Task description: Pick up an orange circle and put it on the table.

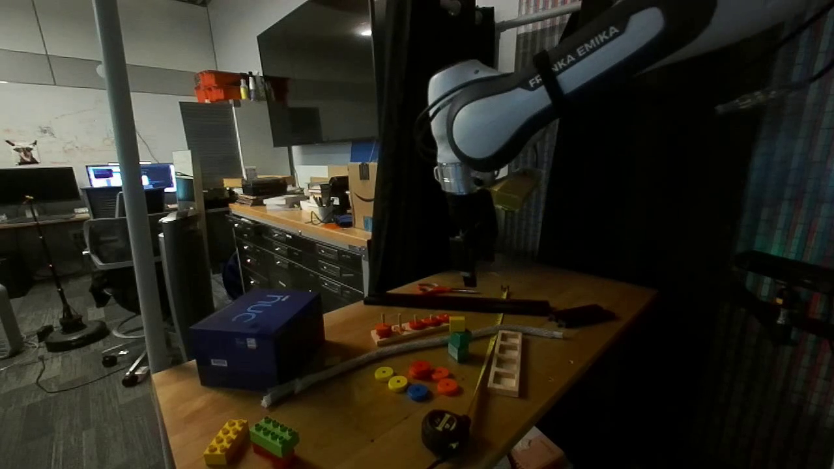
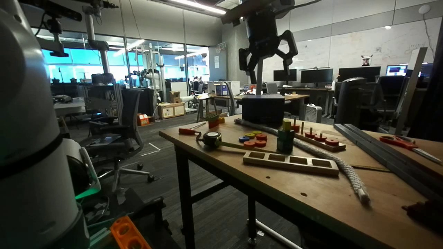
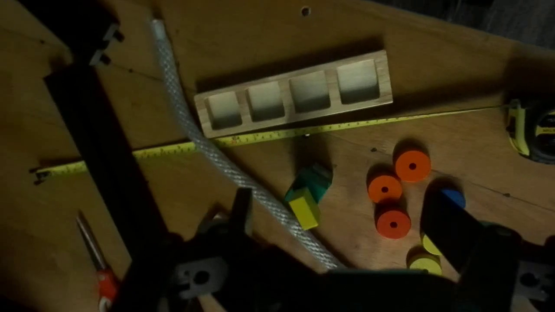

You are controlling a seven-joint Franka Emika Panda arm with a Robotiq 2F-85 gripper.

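Clear air over the orange discs (image 3: 402, 174); block stack (image 3: 307, 199) between them and rope (image 3: 236, 174)

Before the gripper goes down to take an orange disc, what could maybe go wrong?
First, one orange disc lies close beside a red disc, so the open gripper might catch both. Second, a yellow block sits on top of a green piece; a low sideways approach could knock it off. Third, that orange disc already lies on the table, so the goal could be misread.
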